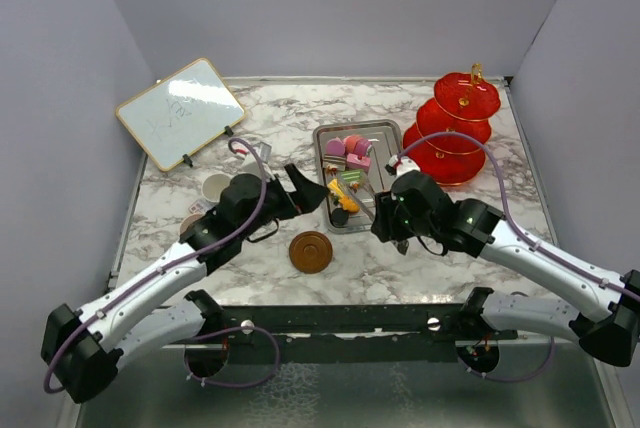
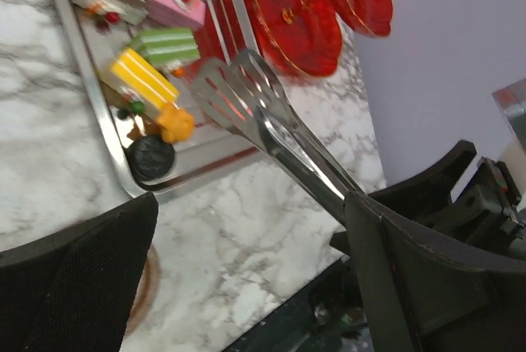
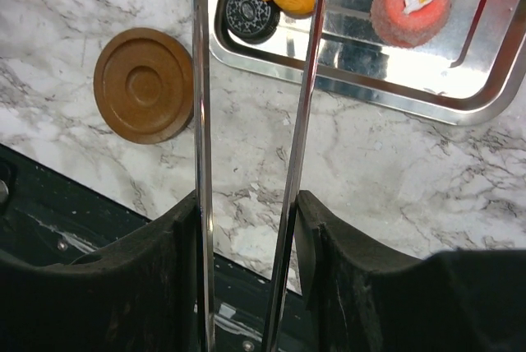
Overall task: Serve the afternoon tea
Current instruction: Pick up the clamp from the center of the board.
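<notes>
One red translucent three-tier stand with gold finial [image 1: 455, 128], at the far right of the table, just beside one rectangular steel tray [image 3: 386, 93].

On that tray, small cake pieces:
- one green layered slice [image 2: 168, 44]
- one yellow striped slice [image 2: 140, 76]
- one orange fish-shaped piece [image 2: 174, 122]
- one black round biscuit [image 2: 152, 156]
- one pink cube [image 2: 173, 2]
- one pink dome with white cream [image 3: 409, 6]
- more pink and purple at the far end, too crowded to count

One round brown saucer [image 1: 310, 251] plainly in view, bare, near the tray's near left corner but apart from it.

Two claws. Right gripper [image 3: 246, 204] clamped on one pair of steel tongs [image 2: 246, 97], their arms reaching over the tray's near rim. Left gripper [image 2: 252, 204] spread wide, holding nothing.

On one wood-framed whiteboard [image 1: 180, 113], far left, faint scribbles, unreadable.

Underneath, a white marble-patterned tabletop [image 1: 290, 128] with grey veins. Around it, plain grey walls [image 1: 320, 8].
</notes>
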